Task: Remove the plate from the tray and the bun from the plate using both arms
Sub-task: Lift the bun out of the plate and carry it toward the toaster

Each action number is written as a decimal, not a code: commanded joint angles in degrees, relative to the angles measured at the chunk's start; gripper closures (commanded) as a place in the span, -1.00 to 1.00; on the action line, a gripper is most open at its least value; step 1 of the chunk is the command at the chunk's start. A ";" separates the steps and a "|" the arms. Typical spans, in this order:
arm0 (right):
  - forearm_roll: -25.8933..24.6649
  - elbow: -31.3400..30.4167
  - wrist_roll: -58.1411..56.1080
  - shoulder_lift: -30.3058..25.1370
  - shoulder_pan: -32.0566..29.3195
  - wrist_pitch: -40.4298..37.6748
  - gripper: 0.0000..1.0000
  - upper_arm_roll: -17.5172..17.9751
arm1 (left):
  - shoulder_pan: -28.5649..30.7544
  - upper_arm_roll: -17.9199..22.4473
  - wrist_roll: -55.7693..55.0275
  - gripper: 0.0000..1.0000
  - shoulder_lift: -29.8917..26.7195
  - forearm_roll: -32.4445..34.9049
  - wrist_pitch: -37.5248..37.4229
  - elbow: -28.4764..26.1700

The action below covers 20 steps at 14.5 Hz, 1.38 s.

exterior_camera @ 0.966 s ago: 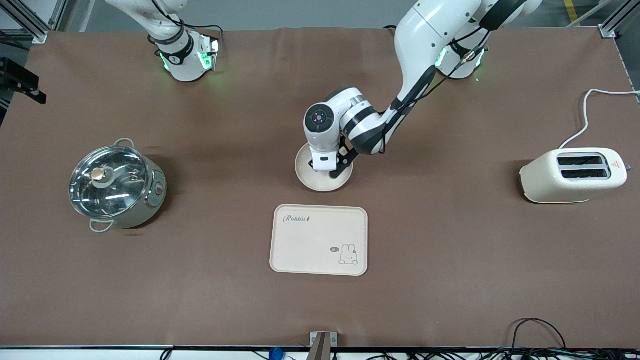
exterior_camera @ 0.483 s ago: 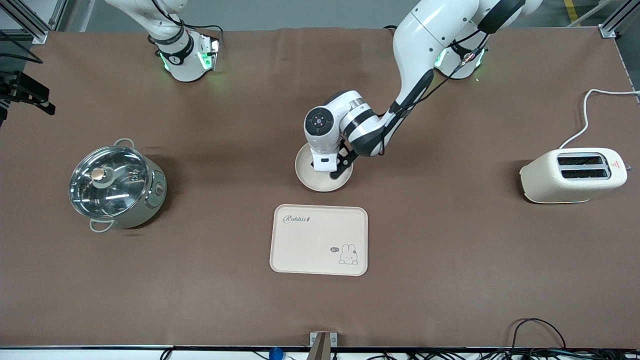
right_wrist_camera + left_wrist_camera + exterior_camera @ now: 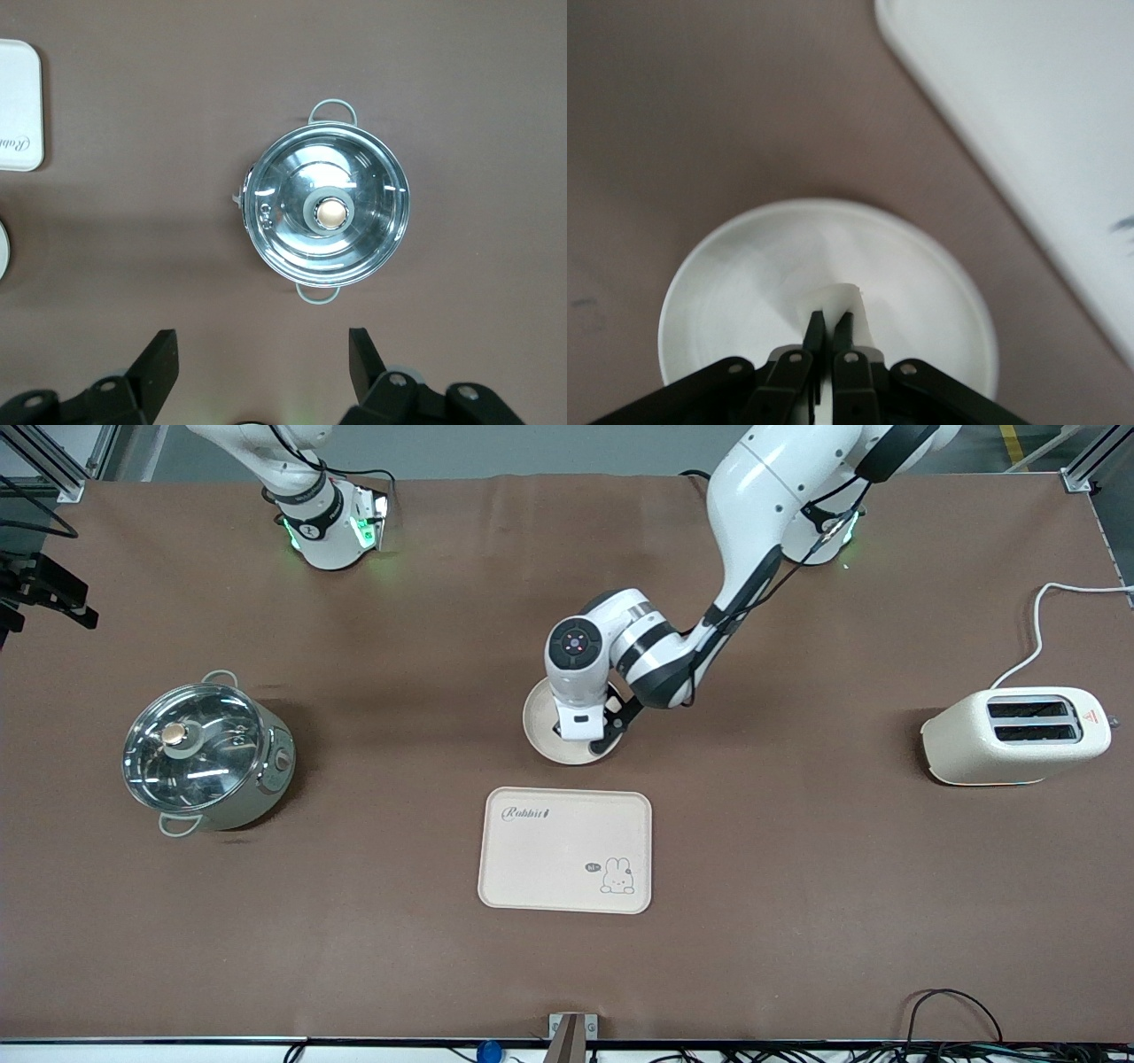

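Note:
The round cream plate (image 3: 542, 731) lies on the brown table, farther from the front camera than the tray. My left gripper (image 3: 585, 737) is down over the middle of the plate. In the left wrist view the left gripper (image 3: 829, 320) is closing on the small white bun on the plate, with the bun between its fingers. My right gripper (image 3: 262, 354) is open and empty, held high over the table above the pot (image 3: 328, 212); its fingers show at the edge of the front view. The bun is in view.
The cream rabbit tray (image 3: 564, 850) lies nearer the front camera than the plate. A steel pot with a glass lid (image 3: 205, 757) stands toward the right arm's end. A cream toaster (image 3: 1014, 735) with its cord stands toward the left arm's end.
The left arm's wrist has shifted slightly toward the front camera over the plate. The plate has stayed in place. The right arm waits.

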 commanded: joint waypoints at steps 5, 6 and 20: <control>-0.60 -1.71 2.39 -1.63 0.09 -0.10 -0.98 0.35 | 18.34 0.15 17.68 0.97 -5.02 6.66 -1.18 -1.09; -0.60 -1.71 2.75 -1.63 0.44 -0.28 -0.98 0.43 | 20.89 0.06 19.70 0.97 -4.06 10.00 -1.18 -1.35; 1.08 -2.94 6.25 -1.63 2.37 2.09 -1.00 -3.26 | 32.08 0.50 31.67 -1.00 0.00 13.46 -4.61 -1.89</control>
